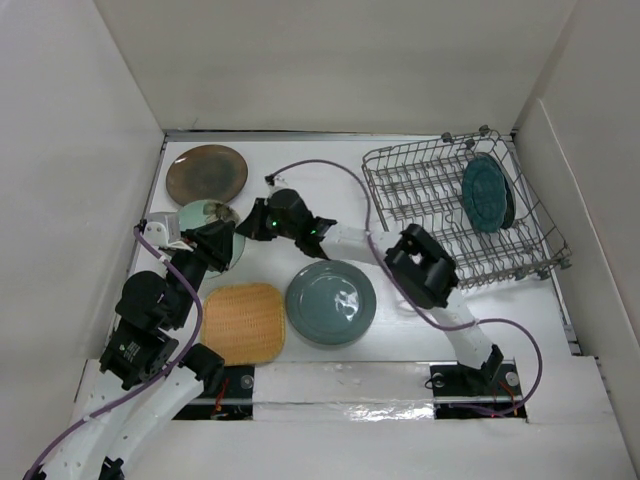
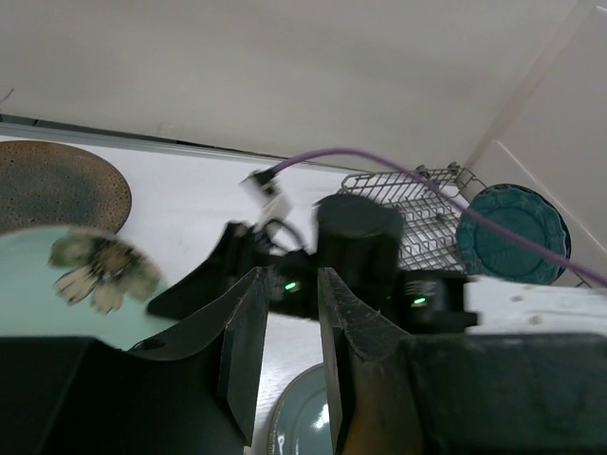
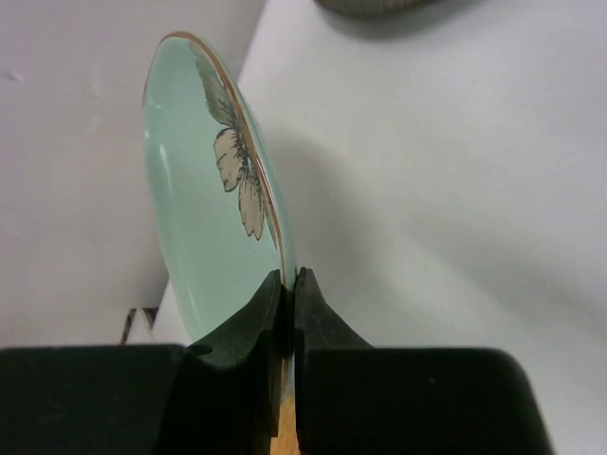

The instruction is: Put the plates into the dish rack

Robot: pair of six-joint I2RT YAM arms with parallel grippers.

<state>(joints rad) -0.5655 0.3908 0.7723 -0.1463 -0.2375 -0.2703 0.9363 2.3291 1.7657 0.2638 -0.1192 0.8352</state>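
So, the right claw (image 3: 288, 277) is pinched shut on the gold rim of the flower plate (image 3: 194, 218), the pale green one with the beige petals. In the right wrist view that plate is tipped up on its edge rather than lying flat. Whether its low edge touches the table (image 1: 300, 190) can't be told from here.

The left claw (image 2: 292, 280) sits right beside the same plate. Its jaws are a bit apart with nothing between them, and the plate shows just off its left finger. From above, both claws meet at the left side of the table, the right arm reaching all the way across.

The rack (image 1: 415, 185) is at the far right, well apart from all that, with the teal plate (image 1: 487, 193) standing upright in it.

The other three lie flat on the table. The brown plate (image 1: 206, 173) is at the back left, just behind the flower plate. The woven plate (image 1: 243, 322) is near the front, and the grey-blue plate (image 1: 331, 303) is just to its right.
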